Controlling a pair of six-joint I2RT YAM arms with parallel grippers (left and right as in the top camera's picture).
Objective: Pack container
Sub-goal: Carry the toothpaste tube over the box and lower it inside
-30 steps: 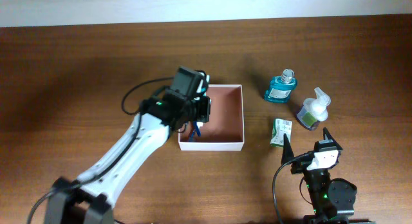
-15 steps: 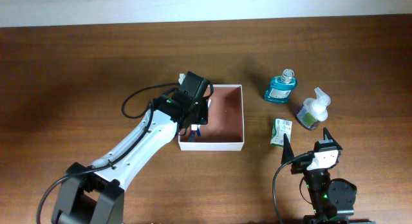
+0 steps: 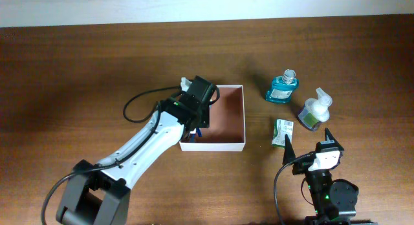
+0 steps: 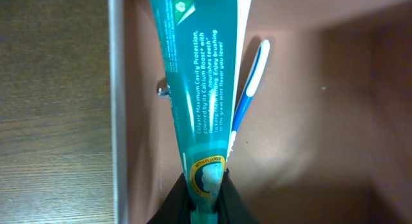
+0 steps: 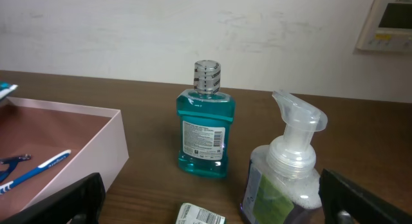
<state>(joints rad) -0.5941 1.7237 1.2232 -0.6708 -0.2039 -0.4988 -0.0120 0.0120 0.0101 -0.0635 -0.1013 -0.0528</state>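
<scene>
Pilot: Since a second ago my left arm has swung further in and the wrist has dropped over the container's (image 3: 244, 119) left wall. Nothing else on the tabletop (image 3: 77, 63) has shifted.

Desk: Where does the container sit?

Pilot: Middle of the tabletop, open side up, directly beneath the left claw (image 4: 207, 188). That claw is pressed tight on the narrow end of a toothpaste tube (image 4: 199, 89).

Desk: How does the tube lie?

Pilot: Its long axis runs along the left wall, just inside it. A blue-and-white toothbrush (image 4: 250, 82) lies on the floor beside it, angled only slightly off the tube's line. I can't tell whether the tube rests on the floor yet. From the right wrist view, its far end seems to poke up over the rim.

Desk: And your other side?

Pilot: Right claw (image 3: 308, 142) is spread wide and holds nothing, parked near the tabletop's front edge. The green-and-white packet (image 3: 282, 131) is just beside it, with the mouthwash bottle (image 3: 283, 87) and the pump bottle (image 3: 314, 112) beyond, all outside the container.

Desk: So which arm has the move?

Pilot: Left, I'd say. It's already over the container, so it should only need to lay the tube flat along that wall.
</scene>
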